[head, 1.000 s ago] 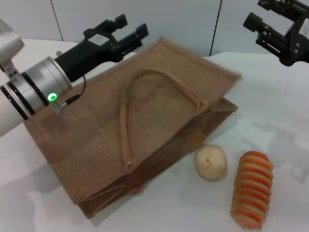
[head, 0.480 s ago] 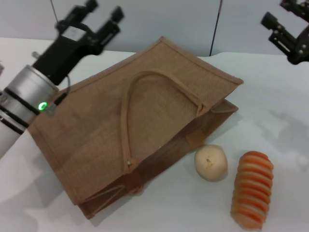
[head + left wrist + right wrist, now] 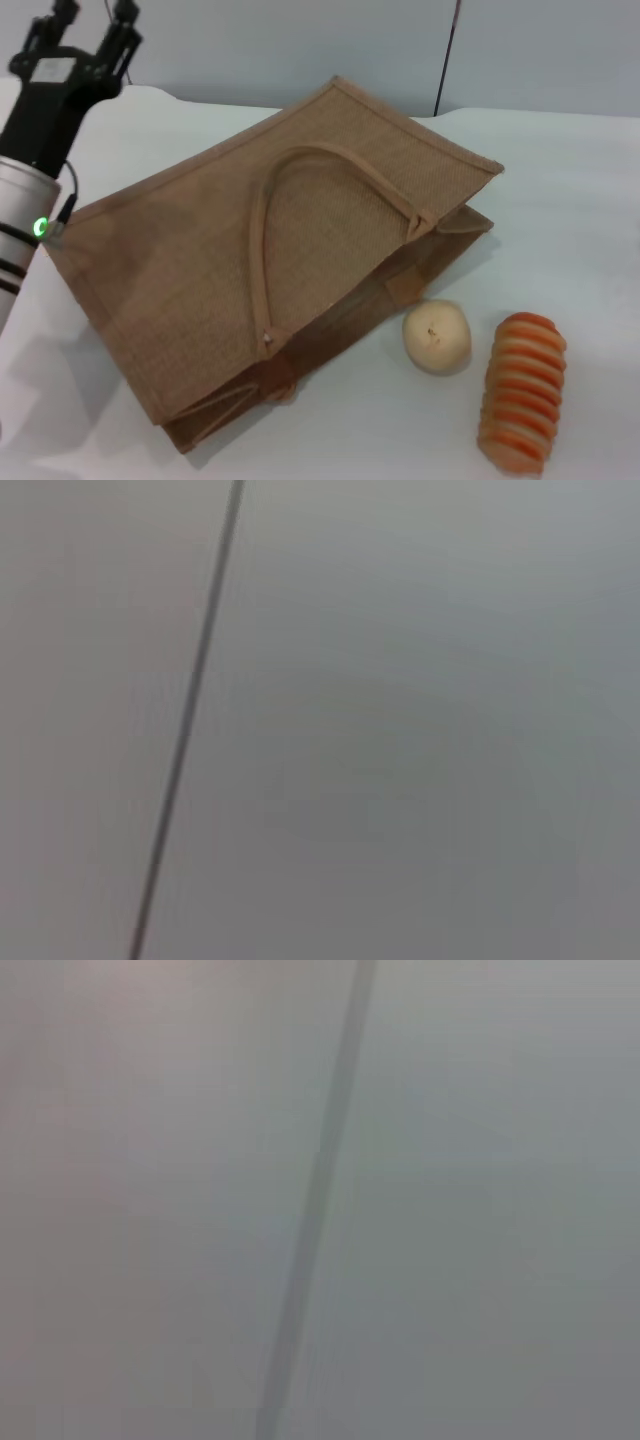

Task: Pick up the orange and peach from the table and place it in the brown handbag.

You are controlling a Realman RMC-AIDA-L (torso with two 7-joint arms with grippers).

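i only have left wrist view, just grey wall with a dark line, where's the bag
observer: The brown handbag lies flat on the table, a handle on top.
operator: and my left gripper
observer: The left gripper is raised beyond the bag's far left corner, open, holding nothing.
operator: orange or peach anywhere
observer: Neither shows in any view; only a beige round fruit and a striped loaf lie beside the bag.

the brown handbag (image 3: 190, 270) is tan-brown woven jute with paler loop handles. the round fruit (image 3: 436, 336) is pale beige-cream. the ridged loaf (image 3: 521, 391) is striped orange and cream. the table (image 3: 570, 200) is white. the left gripper (image 3: 85, 25) is black.
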